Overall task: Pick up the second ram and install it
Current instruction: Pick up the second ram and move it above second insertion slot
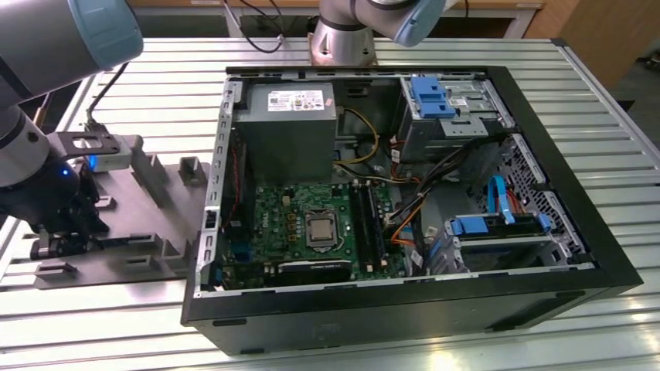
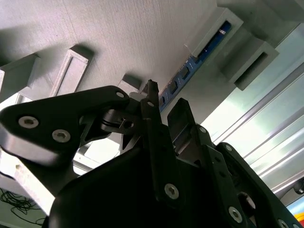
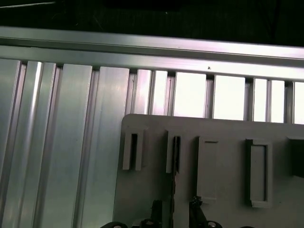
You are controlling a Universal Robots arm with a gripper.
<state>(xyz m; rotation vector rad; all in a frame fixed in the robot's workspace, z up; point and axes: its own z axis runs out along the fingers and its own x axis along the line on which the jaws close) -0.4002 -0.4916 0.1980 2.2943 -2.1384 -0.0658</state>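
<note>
The slatted aluminium desk (image 1: 154, 62) carries everything. On it the open computer case (image 1: 413, 317) takes the middle and the exterior view's right, with the green motherboard (image 1: 299, 209) flat on its floor and the long black slots (image 1: 366, 224) running from twelve to six o'clock. Whether any slot already holds a stick cannot be told. The arm (image 1: 42, 46) comes down at about nine o'clock from the case, over the grey fixture block (image 1: 154, 193) beside the case's wall. The end effector (image 1: 62, 239) hangs low over the fixture's edge farthest from the case. In the first wrist view the end effector (image 3: 175, 209) is parted to a modest gap and grips nothing. Its fingers (image 3: 156, 209) stand on either side of one line, clear of it. That line is the second ram (image 3: 175, 152), standing on edge in one of the fixture's narrow holders and not yet lifted. Its long axis runs straight out from the gap between the fingers, so its broad faces meet the pads squarely. The second wrist view agrees: the second ram (image 2: 187, 69) shows as a bluish strip with dark chips, leading away from the end effector (image 2: 164, 95) into its holder. It lies just beyond the fingertips — close, though whether they overlap its near end I cannot tell.
</note>
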